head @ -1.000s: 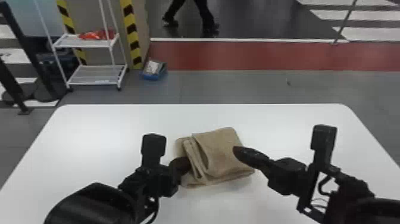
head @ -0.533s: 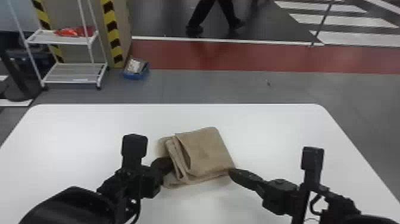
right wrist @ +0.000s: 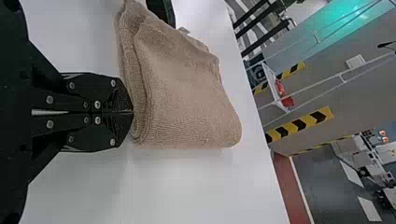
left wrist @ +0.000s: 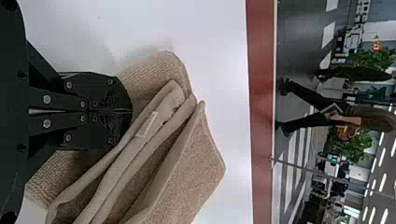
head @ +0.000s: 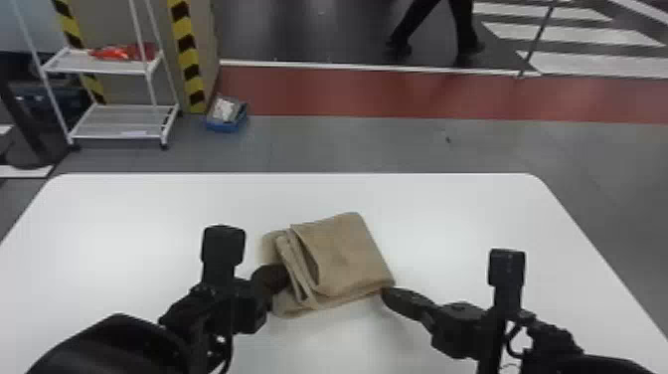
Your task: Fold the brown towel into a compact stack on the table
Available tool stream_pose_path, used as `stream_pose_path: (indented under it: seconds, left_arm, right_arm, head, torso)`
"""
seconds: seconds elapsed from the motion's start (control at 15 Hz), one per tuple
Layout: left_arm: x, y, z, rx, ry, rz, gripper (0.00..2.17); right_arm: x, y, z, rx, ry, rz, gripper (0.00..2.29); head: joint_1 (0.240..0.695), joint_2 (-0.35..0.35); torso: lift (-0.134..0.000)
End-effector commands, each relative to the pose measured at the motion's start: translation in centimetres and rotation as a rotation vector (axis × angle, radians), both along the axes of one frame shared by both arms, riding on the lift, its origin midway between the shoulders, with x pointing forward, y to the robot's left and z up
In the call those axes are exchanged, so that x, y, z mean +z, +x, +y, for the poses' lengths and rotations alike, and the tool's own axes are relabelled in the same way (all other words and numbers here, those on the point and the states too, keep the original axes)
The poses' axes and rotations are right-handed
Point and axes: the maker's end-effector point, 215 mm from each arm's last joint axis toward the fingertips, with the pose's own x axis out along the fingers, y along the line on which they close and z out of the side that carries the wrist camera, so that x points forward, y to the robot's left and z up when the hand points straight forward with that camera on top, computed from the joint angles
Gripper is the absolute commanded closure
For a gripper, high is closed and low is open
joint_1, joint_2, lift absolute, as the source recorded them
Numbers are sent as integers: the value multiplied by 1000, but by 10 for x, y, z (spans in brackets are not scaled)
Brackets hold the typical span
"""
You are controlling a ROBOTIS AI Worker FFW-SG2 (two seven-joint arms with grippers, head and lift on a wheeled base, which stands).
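Observation:
The brown towel [head: 343,253] lies folded in layers mid-table, its loose folded edges toward the left. My left gripper [head: 284,276] has its tips at the towel's left side, beside the upright folds. In the left wrist view that gripper [left wrist: 130,111] is shut, its tips over the lower layer of the towel [left wrist: 187,172]. At the towel's near right corner is my right gripper [head: 385,294]. The right wrist view has this gripper [right wrist: 132,112] shut too, tips against the stacked edge of the towel [right wrist: 187,93], no cloth visibly pinched.
White table [head: 472,214] surrounds the towel, with its far edge well beyond it. On the floor behind stand a white shelf rack [head: 119,119] and a blue box [head: 226,124]. The left gripper's dark part [right wrist: 162,10] shows near the towel in the right wrist view.
The head view has turned, shifting the scene leftward. Against the towel, my right gripper has come down and nearer the front, from over its right side to its near right corner.

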Motion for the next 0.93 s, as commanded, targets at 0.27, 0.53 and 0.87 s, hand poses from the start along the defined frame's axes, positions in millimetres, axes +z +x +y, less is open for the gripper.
stream_pose_path:
  seconds: [0.27, 0.53, 0.87]
  left_arm:
    - [14, -16, 9, -3, 12, 14, 1845]
    - [29, -23, 29, 19, 14, -11, 1845]
    - [29, -12, 41, 51, 4, -38, 1845]
  right_arm:
    - [7, 43, -9, -48, -19, -14, 1949]
    - [11, 89, -19, -77, -68, -24, 1949]
    - [-4, 106, -50, -131, -21, -5, 1946]
  head:
    - [695, -109]
    - [695, -99]
    - [695, -90]
  torso:
    - [-125]
    - [-125]
    - [-125]
